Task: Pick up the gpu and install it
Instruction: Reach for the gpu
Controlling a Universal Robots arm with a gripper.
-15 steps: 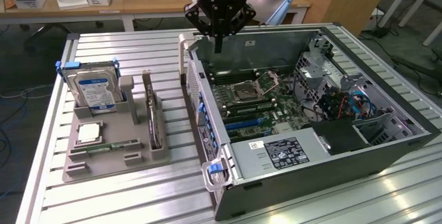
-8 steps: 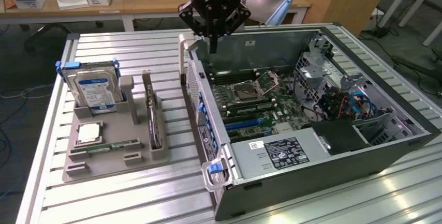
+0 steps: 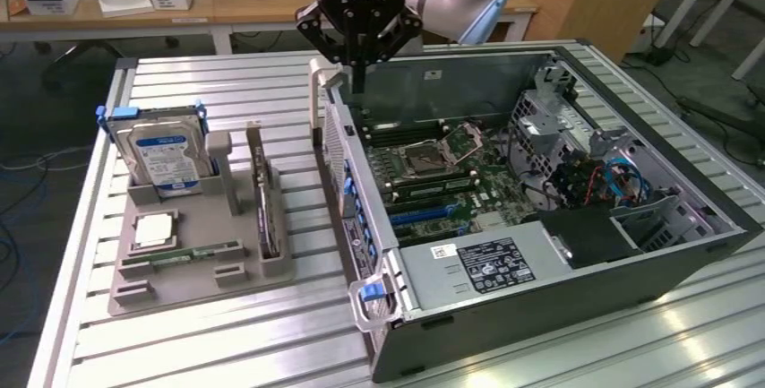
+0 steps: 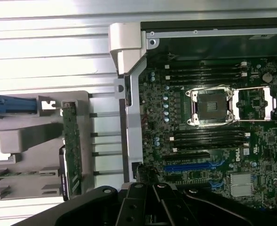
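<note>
The gpu [image 3: 265, 204] stands on its long edge in a slot of the grey holder [image 3: 192, 280], at the exterior view's left of the open computer case [image 3: 538, 298]. From above it shows as a thin green strip [image 4: 72, 150]. My gripper [image 3: 356, 76] hangs over the case's far left corner, well above and beyond the gpu. Its fingers are shut with nothing between them. The motherboard [image 4: 176, 117] lies below, with an open CPU socket [image 4: 213, 106] and a blue expansion slot [image 4: 194, 165].
A blue-labelled hard drive [image 3: 161, 159] stands upright in the holder's far end. A green memory stick [image 3: 197, 252] and a square chip [image 3: 156, 229] lie nearer. The case's raised side wall [image 3: 347, 182] separates holder and motherboard. Everything rests on a slatted aluminium table [image 3: 215, 343].
</note>
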